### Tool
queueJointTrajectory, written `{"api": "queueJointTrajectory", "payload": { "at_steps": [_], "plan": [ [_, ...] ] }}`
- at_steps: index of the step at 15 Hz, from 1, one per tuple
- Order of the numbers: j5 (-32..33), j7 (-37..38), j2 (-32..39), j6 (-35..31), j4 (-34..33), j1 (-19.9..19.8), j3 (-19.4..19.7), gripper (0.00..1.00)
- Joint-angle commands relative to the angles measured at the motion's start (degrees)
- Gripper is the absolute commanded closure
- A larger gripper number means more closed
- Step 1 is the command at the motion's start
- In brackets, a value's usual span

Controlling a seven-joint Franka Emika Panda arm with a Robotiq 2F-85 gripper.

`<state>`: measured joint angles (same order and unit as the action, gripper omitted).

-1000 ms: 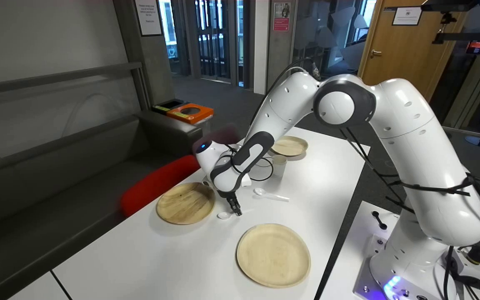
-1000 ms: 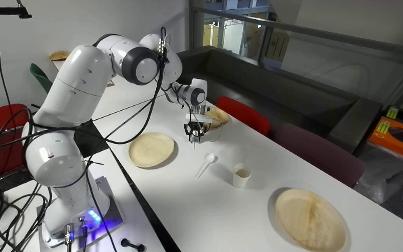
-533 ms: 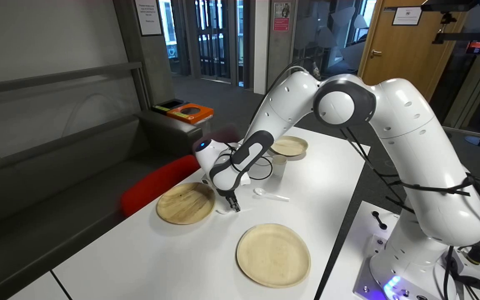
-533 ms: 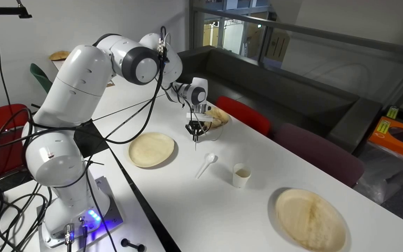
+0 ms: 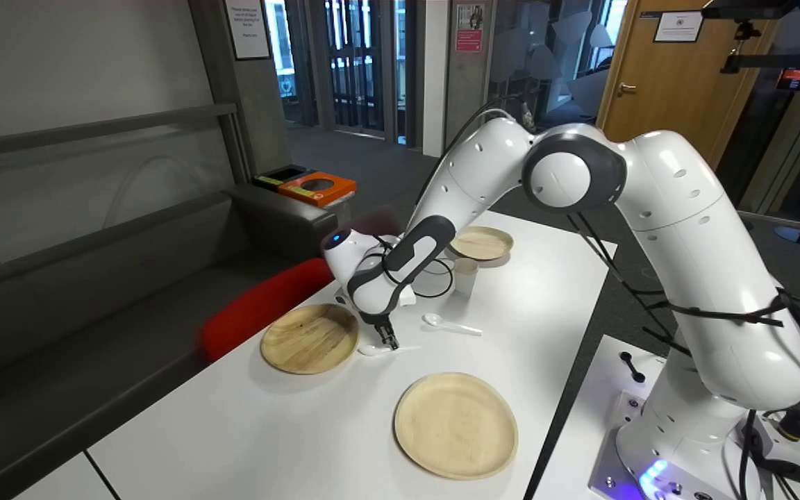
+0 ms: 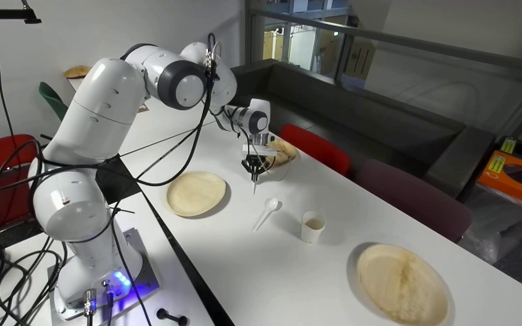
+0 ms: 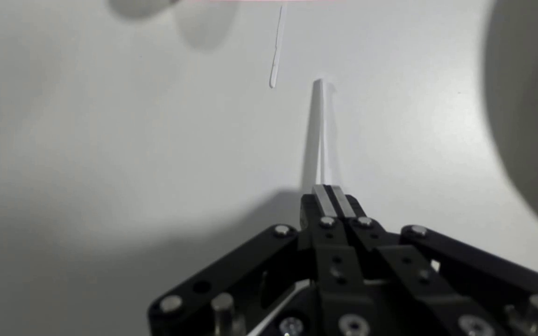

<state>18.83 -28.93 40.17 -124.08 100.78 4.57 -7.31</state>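
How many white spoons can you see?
2. One spoon is held in the jaws; another spoon lies on the table near the cup.

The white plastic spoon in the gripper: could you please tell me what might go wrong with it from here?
The held white plastic spoon may twist or slip, since the gripper pinches only its thin handle between narrow fingertips. In an exterior view, its bowl appears very close to the round, brown-streaked wooden plate, so a sideways move that way could bump the rim.
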Motion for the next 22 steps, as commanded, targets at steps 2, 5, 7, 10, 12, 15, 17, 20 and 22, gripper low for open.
{"api": "queueJointTrajectory", "payload": {
  "at_steps": [2,5,7,10,12,15,17,20,22],
  "plan": [
    [0.17,-0.63,-2.18,0.59,0.94,-0.74,0.55,1.0],
    [0.01,-0.58,-2.9,0.37,1.61,-1.02,0.8,1.0],
    [0.07,-0.07,-3.47,0.33,2.13,-1.01,1.2,1.0],
    [1.07,6.42,-5.47,0.07,3.83,0.29,3.62,1.0],
    [1.16,13.08,-7.67,-0.37,5.75,1.05,5.39,1.0],
    [1.09,22.14,-10.67,0.35,8.43,1.88,7.21,1.0],
    [2.03,28.79,-12.95,-0.69,11.31,2.74,8.63,1.0],
    [5.8,39.39,-16.28,-1.44,15.83,4.55,11.02,1.0],
    [9.17,46.56,-18.11,-0.87,18.14,5.74,12.6,1.0]
  ]
}}
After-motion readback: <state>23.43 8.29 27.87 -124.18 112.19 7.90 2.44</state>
